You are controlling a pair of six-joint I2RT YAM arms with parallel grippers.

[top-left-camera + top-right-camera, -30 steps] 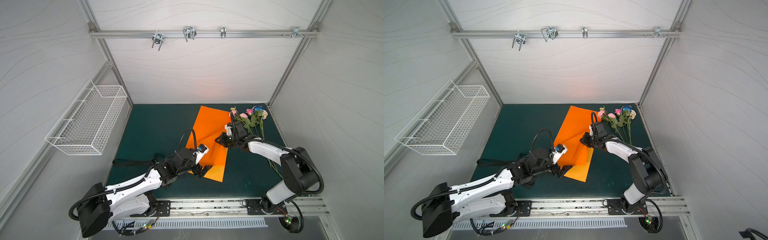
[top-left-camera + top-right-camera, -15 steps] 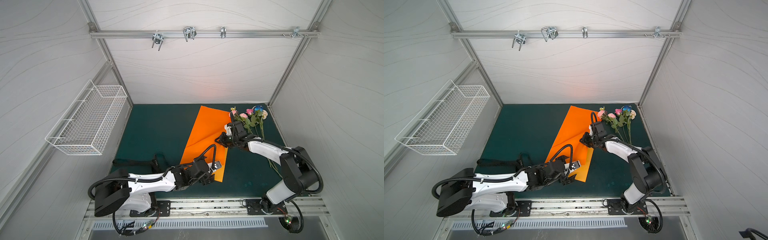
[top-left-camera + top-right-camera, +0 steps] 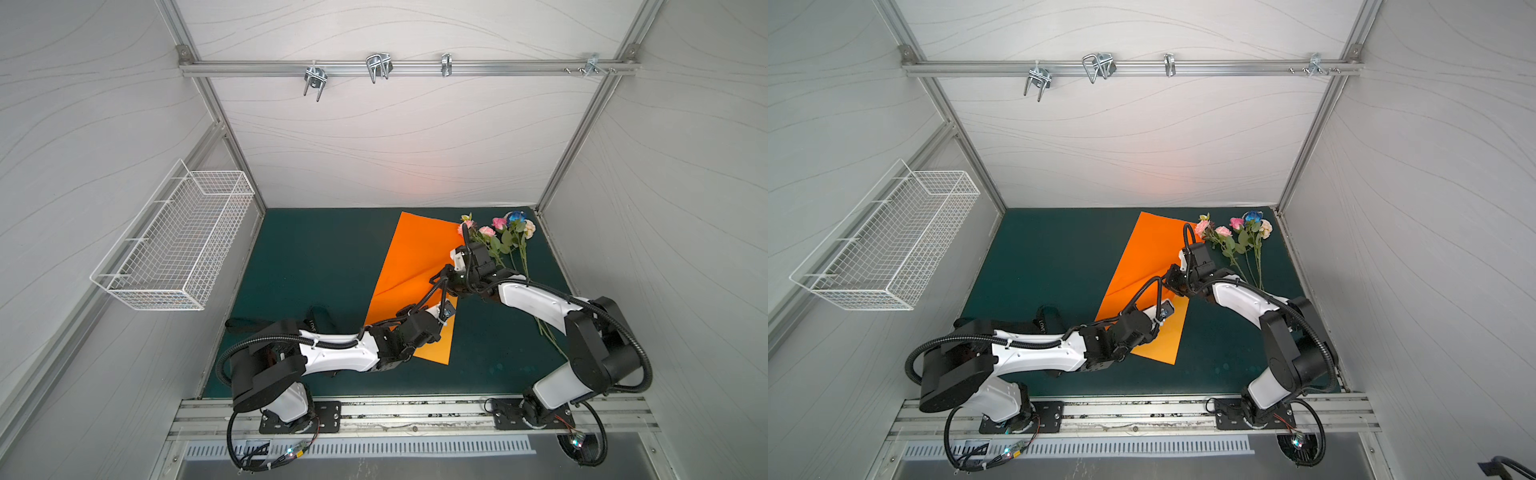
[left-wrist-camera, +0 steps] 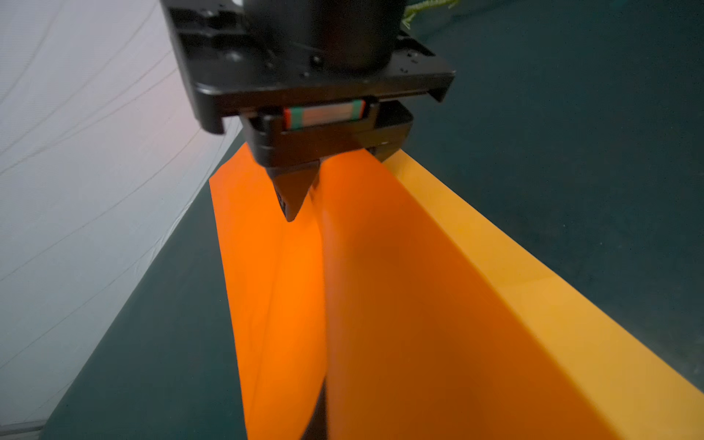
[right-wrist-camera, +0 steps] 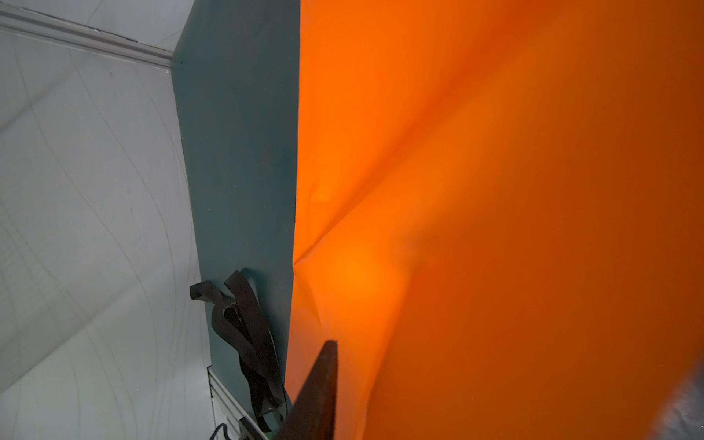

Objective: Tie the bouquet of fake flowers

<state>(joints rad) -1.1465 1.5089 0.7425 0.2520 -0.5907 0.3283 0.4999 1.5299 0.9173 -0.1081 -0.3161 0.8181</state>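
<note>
The bouquet of fake flowers (image 3: 498,239) (image 3: 1237,237) lies loose at the back right of the green mat, its stems passing under my right arm. Beside it lies the orange wrapping paper (image 3: 411,257) (image 3: 1142,257). My left gripper (image 3: 445,311) (image 3: 1165,309) sits at the paper's right edge. In the left wrist view a raised fold of the paper (image 4: 419,304) runs into its jaws and hides them; it is shut on that edge. Just behind, my right gripper (image 3: 446,279) (image 4: 339,183) stands open astride the same fold, with one finger (image 5: 316,392) showing.
A black ribbon (image 3: 316,320) (image 5: 244,324) lies bunched at the front left of the mat, partly under my left arm. A white wire basket (image 3: 178,241) hangs on the left wall. Walls close the mat in on three sides.
My left arm swung right along the paper's near part to its right edge and its jaws went from open to shut. The right gripper stayed in place and its jaws opened.
</note>
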